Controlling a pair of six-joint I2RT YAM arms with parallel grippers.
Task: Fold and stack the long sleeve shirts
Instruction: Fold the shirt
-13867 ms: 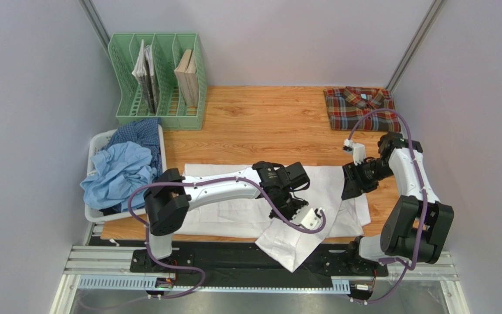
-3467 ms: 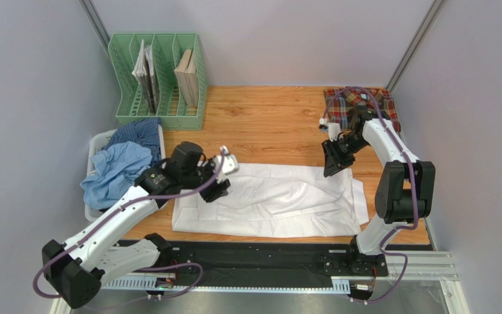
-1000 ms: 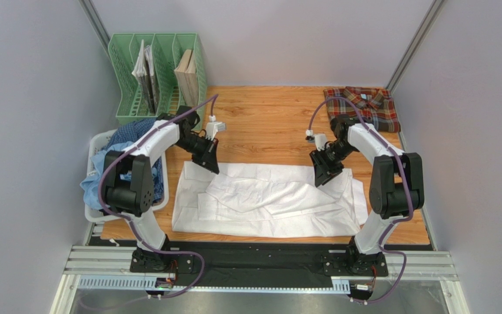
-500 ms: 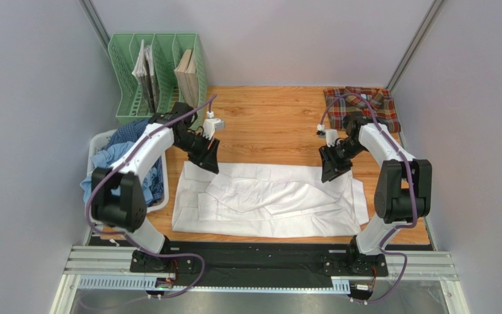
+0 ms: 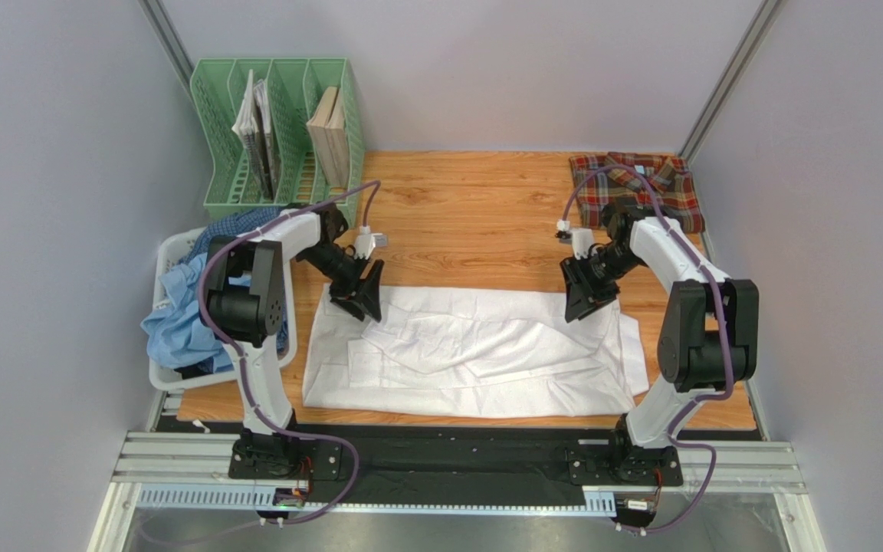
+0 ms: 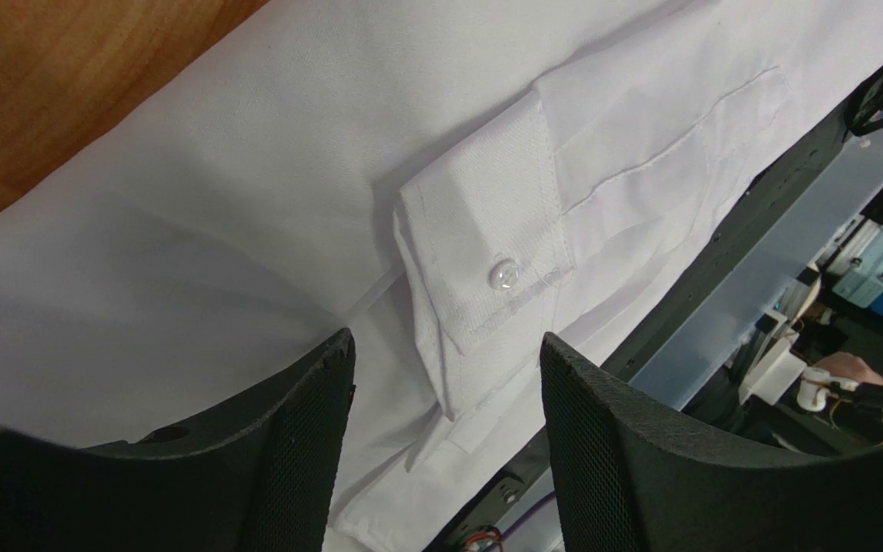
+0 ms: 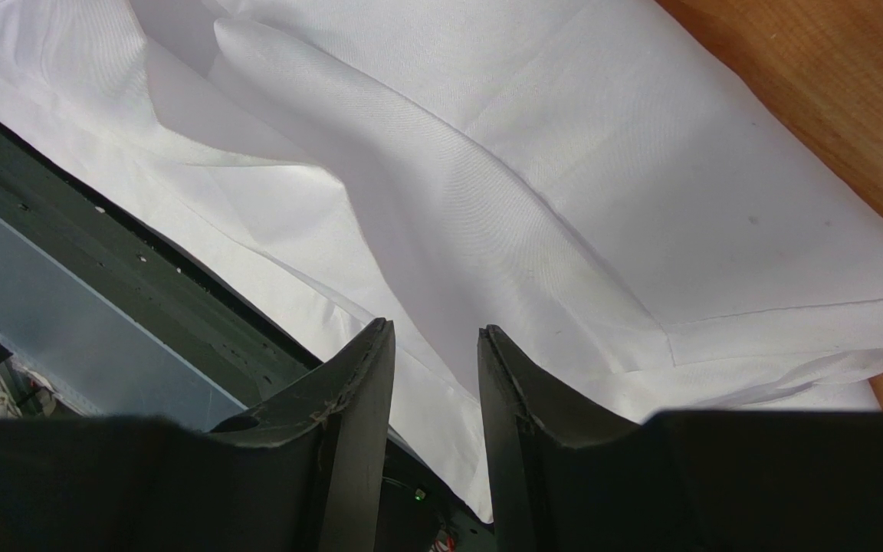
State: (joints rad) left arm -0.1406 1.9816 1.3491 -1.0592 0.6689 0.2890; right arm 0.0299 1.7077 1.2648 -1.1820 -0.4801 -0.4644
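The left arm (image 5: 296,230) has swung from the near side of the tabletop (image 5: 469,213) round to the far side. In the last half second it dipped lower, so the left fingers (image 6: 296,454) now sit over the far left corner of the white shirt (image 5: 469,351). The right arm (image 5: 665,247) has hardly moved and waits at the far right corner. The sleeve that hung off the near edge a while ago is now tucked in on top of the shirt.

This likely means the sleeves are done. Both arms look set to grab the far edge and fold the shirt over toward the near side.

The white shirt lies flat and long across the near half of the tabletop. In the left wrist view its cuff (image 6: 486,276) with a small button (image 6: 505,274) lies on top of the body cloth. The plaid shirt (image 5: 636,190) is folded in the far right corner, well apart from the white one. The blue shirts (image 5: 199,311) are bunched up in the basket (image 5: 170,255) on the left.

Both arms reach out far and bend down at the wrist, so the fingers point down at the cloth. The left fingers are wide apart with nothing between them. The right fingers (image 7: 354,420) are only a little apart, and they hold nothing either. It is hard to tell if any fingertip is touching the shirt.
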